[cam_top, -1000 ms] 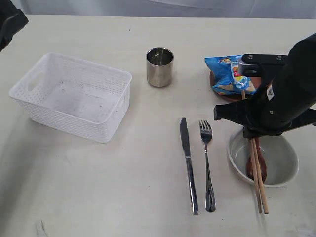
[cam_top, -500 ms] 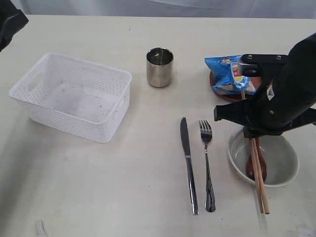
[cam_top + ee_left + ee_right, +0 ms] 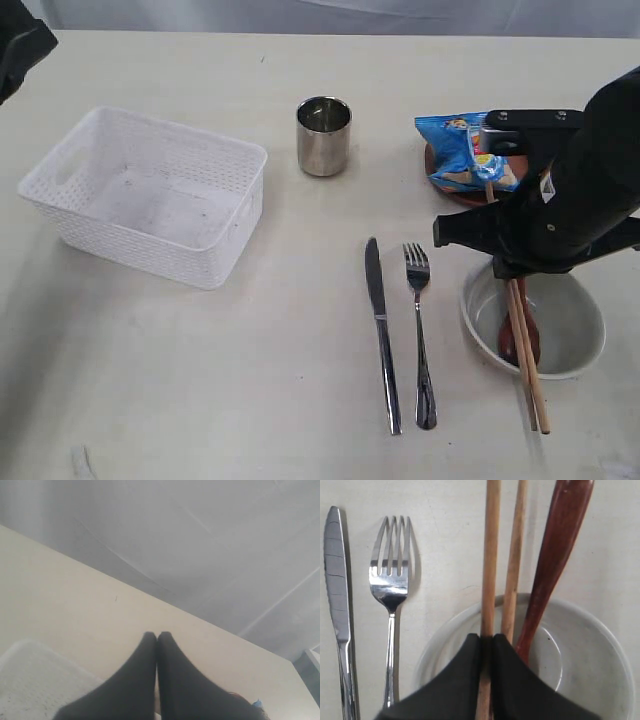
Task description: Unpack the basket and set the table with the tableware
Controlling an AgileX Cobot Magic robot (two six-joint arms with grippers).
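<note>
Hanging over the bowl [image 3: 600, 645], the right gripper [image 3: 487, 639] has its two fingers pressed together on the chopsticks [image 3: 490, 555]. One stick runs between the fingertips and the other passes just beside them. The sticks lean across the rim of the bowl, and their free ends reach out over the table [image 3: 250, 390]. The spoon [image 3: 555, 560] lies in the same bowl, just beside the sticks. Left of the bowl, the fork [image 3: 420, 340] and the knife [image 3: 380, 330] lie side by side on the table, near each other but not touching. The cup [image 3: 323, 135] stands upright farther back. The plate [image 3: 460, 196] sits behind the right arm with a blue snack bag [image 3: 455, 150] on it. The basket [image 3: 150, 258] stands at the left side of the table, well apart from the other things. The left gripper [image 3: 157, 636] is raised above the left side of the table, its fingertips together and holding nothing.
</note>
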